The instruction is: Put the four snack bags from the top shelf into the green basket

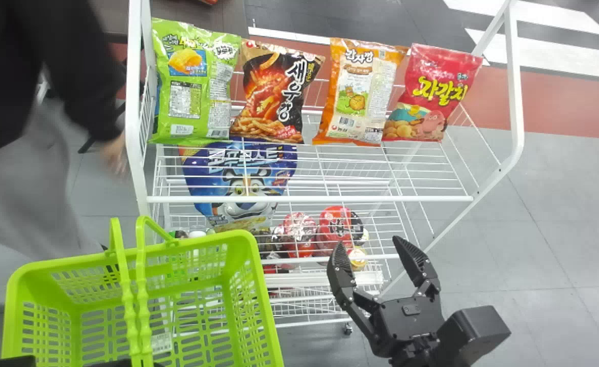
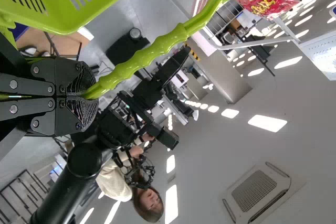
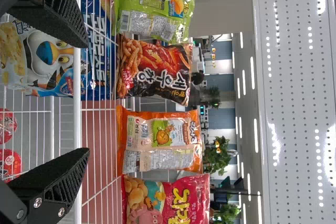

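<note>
Four snack bags stand side by side on the white top shelf [image 1: 309, 199]: a green bag [image 1: 195, 84], a black-and-orange bag [image 1: 276, 94], an orange bag [image 1: 359, 94] and a red bag [image 1: 432, 94]. My right gripper [image 1: 373, 247] is in front of the rack, below the top shelf's front edge, open and empty. In the right wrist view the right gripper [image 3: 86, 98] points toward the bags, apart from them. The green basket [image 1: 256, 285] hangs at the lower left, empty. In the left wrist view my left gripper [image 2: 89, 95] is shut on the basket handle [image 2: 142, 56].
A blue cereal bag [image 1: 238, 178] and red round packs [image 1: 335, 224] stand on the shelf below. The rack's white side post [image 1: 134, 102] rises beside the green bag. A person's hand [image 1: 114, 155] is near that post.
</note>
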